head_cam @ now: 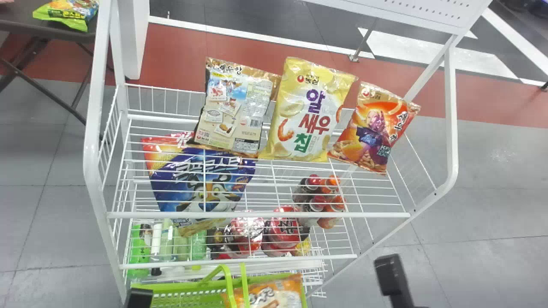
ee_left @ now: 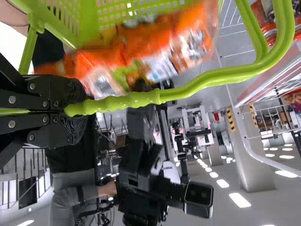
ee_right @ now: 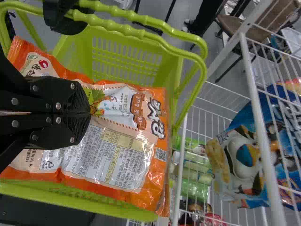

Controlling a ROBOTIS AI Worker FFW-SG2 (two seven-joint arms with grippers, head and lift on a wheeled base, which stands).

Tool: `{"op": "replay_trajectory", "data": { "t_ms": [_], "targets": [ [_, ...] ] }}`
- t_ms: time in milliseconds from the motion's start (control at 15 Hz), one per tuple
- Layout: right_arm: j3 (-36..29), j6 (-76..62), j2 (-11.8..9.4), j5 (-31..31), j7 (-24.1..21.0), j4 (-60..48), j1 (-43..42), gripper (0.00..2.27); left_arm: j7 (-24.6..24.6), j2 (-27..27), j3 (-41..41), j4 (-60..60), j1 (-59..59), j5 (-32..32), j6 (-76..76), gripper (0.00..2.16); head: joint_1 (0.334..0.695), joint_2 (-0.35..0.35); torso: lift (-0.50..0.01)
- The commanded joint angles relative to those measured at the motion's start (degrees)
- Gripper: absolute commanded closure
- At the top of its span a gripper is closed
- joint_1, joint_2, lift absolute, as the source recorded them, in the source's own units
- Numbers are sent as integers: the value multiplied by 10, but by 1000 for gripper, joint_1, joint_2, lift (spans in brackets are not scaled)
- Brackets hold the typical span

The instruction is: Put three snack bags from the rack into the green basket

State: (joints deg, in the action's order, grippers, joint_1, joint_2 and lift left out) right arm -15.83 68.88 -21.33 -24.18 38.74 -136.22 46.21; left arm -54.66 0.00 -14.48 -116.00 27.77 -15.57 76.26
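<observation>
Black end parts of my left gripper's arm (head_cam: 139,298) and my right gripper's arm (head_cam: 391,274) show low in the head view. Between them, an orange snack bag (head_cam: 274,295) is at the green basket (head_cam: 180,291). In the right wrist view my right gripper (ee_right: 89,113) is shut on the bag's middle, holding the bag (ee_right: 117,155) across the basket's opening. The left wrist view has my left gripper (ee_left: 68,110) shut on the basket handle (ee_left: 136,100). On the rack's top shelf stand a beige bag (head_cam: 233,111), a yellow bag (head_cam: 308,115) and an orange-red bag (head_cam: 374,128).
A blue cereal bag (head_cam: 201,184), bottle packs (head_cam: 319,196), red cups (head_cam: 284,226) and green bottles (head_cam: 139,252) sit lower in the white rack (head_cam: 257,215). The rack's side posts rise left and right. A dark table (head_cam: 25,23) stands at the back left.
</observation>
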Motion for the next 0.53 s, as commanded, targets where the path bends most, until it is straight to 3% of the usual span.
{"op": "replay_trajectory", "data": {
  "t_ms": [0, 467],
  "targets": [
    [66, -35, -6, 26, -16, 31, -17, 2243, 2, -1, -6, 0, 0, 3, 0, 1487, 695, -350, 0],
    [221, -153, -9, 99, -90, 173, -102, 2243, 2, -1, -15, 0, 0, 8, 3, 1487, 695, -350, 0]
  ]
}}
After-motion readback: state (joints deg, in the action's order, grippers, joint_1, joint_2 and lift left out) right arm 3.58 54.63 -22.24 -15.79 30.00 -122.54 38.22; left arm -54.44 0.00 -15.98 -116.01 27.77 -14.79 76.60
